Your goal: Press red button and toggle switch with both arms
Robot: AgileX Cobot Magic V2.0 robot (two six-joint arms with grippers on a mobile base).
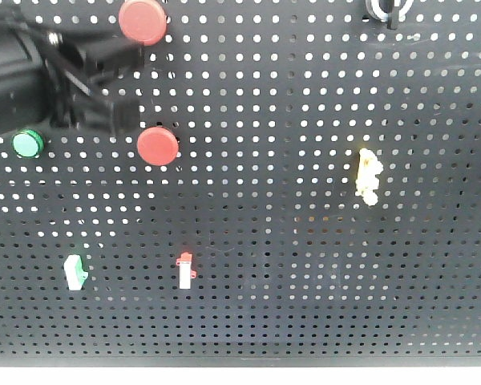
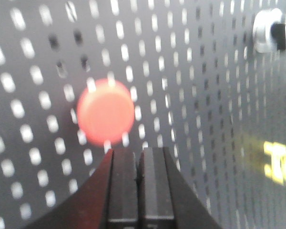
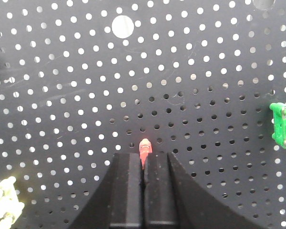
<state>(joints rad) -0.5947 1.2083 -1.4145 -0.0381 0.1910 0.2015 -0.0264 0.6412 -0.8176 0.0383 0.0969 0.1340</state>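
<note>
Push clenched, empty left jaws straight onto red button near upper left corner of board; press clenched right jaws squarely against red switch, low, left of centre.

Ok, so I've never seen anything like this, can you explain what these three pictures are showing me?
This is a two-armed robot facing a black pegboard fitted with controls. The front view shows the board: two red buttons, a green button, small switches and one black arm at upper left. The other pictures come from cameras on each wrist. The left gripper, closed, points just below a red button. The right gripper, also closed, has a red switch at its tips. Nothing is carried.
</note>
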